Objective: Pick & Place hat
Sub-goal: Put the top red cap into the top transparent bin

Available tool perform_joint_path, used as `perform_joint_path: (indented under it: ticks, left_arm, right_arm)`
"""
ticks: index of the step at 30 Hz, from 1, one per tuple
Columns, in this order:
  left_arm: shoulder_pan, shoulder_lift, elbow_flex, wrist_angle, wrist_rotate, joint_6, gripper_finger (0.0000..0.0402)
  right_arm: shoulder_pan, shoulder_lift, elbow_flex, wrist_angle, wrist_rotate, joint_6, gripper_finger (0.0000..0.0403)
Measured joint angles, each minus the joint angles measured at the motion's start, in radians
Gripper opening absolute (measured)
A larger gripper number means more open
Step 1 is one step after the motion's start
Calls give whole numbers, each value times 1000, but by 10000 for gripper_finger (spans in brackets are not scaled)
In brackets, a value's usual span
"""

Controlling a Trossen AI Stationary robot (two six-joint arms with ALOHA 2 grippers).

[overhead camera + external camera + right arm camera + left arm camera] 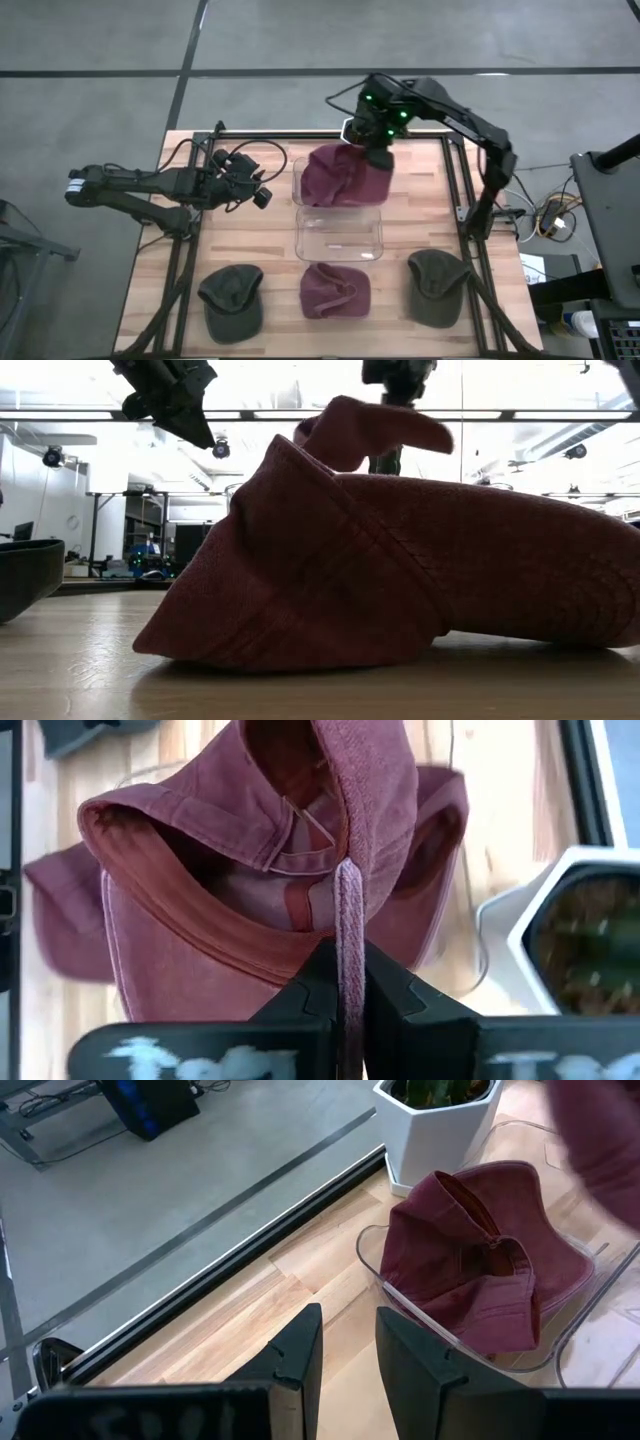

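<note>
My right gripper is shut on a maroon hat over the far clear bin. In the low view this hat hangs under the gripper, and its lower part is hidden behind a nearer maroon hat. The left wrist view shows another maroon hat lying inside that bin, with the held hat above it. My left gripper is open at the table's left, left of the bins; its fingers touch nothing. My right gripper pinches a stitched edge of the maroon hat between its two fingers, seen edge-on. The fingers come from above, pointing down. The hat hangs open below them, its inside band showing. I cannot tell whether its lower part rests on the hat in the bin.
A second clear bin stands just nearer than the first. Along the near edge lie a dark green hat, a maroon hat and another dark green hat. A white planter stands beside the far bin.
</note>
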Motion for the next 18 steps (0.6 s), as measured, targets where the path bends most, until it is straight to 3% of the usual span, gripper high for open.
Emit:
perform_joint_path:
  ticks: [7,18]
  left_arm:
    - [0,0,0,0,0,0,90]
    - [0,0,-11,0,-1,0,90]
  right_arm:
    - [0,141,120,-11,3,-29,13]
    - [0,261,121,2,21,-84,13]
